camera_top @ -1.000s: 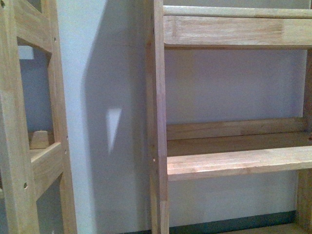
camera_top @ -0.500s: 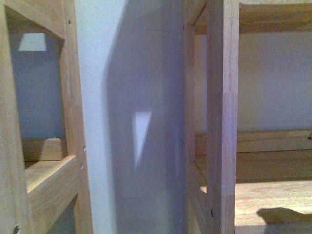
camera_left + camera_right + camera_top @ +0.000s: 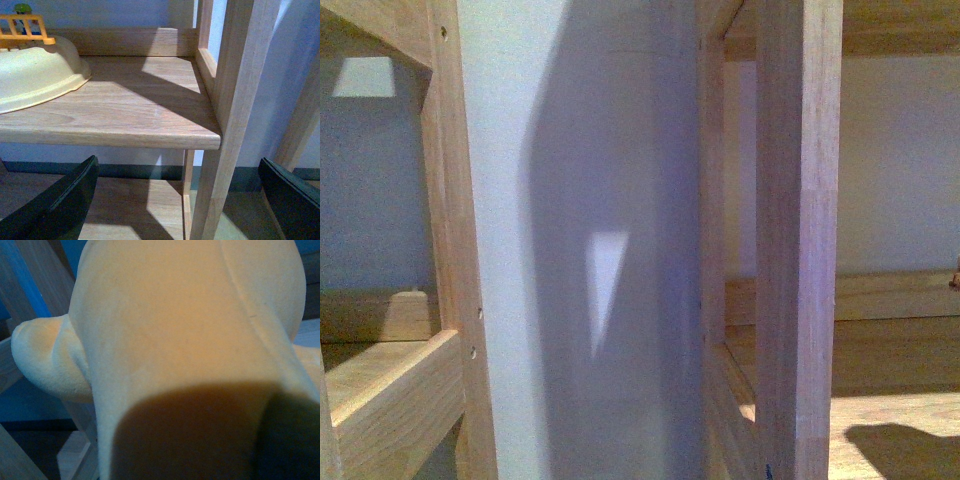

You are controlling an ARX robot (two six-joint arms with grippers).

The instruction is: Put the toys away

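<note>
My right claw pinches the plush animal, which hangs so close that it fills that wrist camera. My left claw is spread and empty, facing the wooden shelf. The bare space beside a cream tub is probably the drop spot.

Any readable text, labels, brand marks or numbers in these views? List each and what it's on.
None readable in any view.
The wooden shelf and the post are bare wood, with no stickers or marks.
The cream dish-shaped toy shows no print.
The plush toy shows plain fabric, with no tag in view.
</note>
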